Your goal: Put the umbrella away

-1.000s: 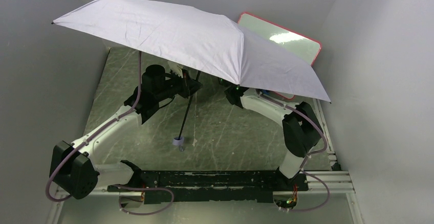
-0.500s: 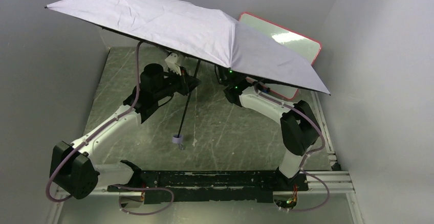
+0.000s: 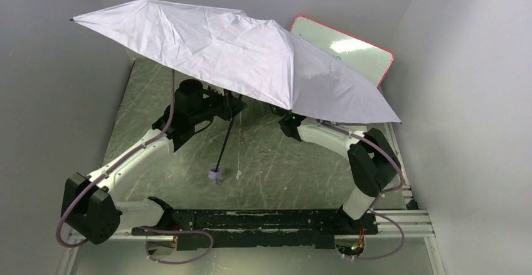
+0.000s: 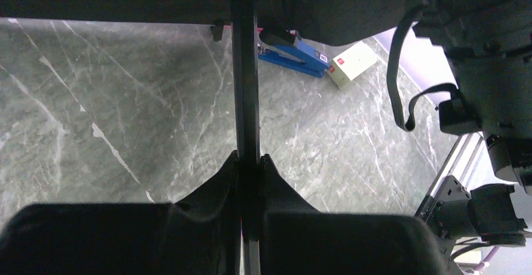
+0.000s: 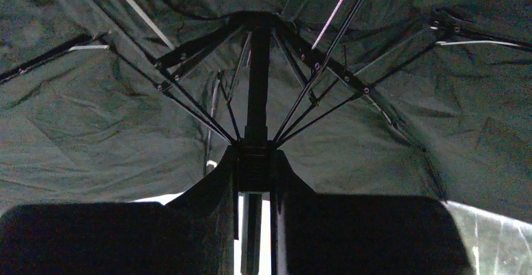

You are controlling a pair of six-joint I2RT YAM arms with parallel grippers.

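The left end effector (image 4: pixel 250 162) clamps the thin black shaft (image 4: pixel 244 68) of the open pale lavender-white fabric umbrella (image 3: pixel 238 49). Toward one o'clock, the right end effector (image 5: pixel 254 156) pinches its black runner (image 5: pixel 253 169).

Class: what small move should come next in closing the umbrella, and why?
Probably the right gripper should draw the runner down the shaft: the umbrella is open, the left gripper clamps the shaft, and the right one grips the runner.

A green marbled table (image 3: pixel 270 162) carries a blue stapler (image 4: pixel 293 59) beside a pale box (image 4: pixel 354 64).
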